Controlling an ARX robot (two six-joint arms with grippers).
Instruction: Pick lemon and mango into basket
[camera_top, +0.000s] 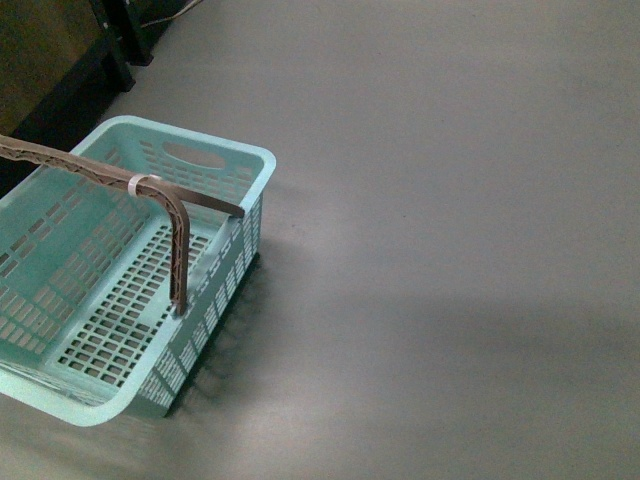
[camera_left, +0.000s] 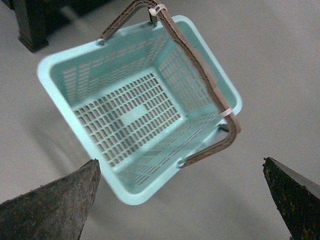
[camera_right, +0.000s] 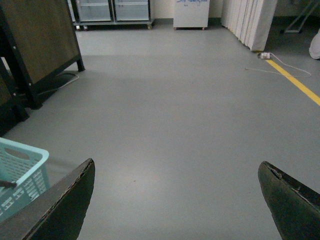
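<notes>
The light teal basket (camera_top: 252, 170) stands on the grey floor at the left of the front view, its brown hoop handle (camera_top: 178, 225) arching over it. It holds nothing. In the left wrist view the basket (camera_left: 50, 75) lies below my open left gripper (camera_left: 182, 197), whose jaws stand wide apart and empty above the floor by one basket corner. My right gripper (camera_right: 175, 200) is open and empty over bare floor, with a corner of the basket (camera_right: 35, 160) beside it. The lemon and the mango are out of view. Neither arm shows in the front view.
Dark furniture legs (camera_top: 110, 50) stand behind the basket. In the right wrist view a dark wooden cabinet (camera_right: 40, 45) stands beyond the basket; a yellow floor line (camera_right: 295, 80), a cable and white panels (camera_right: 250, 20) lie far off.
</notes>
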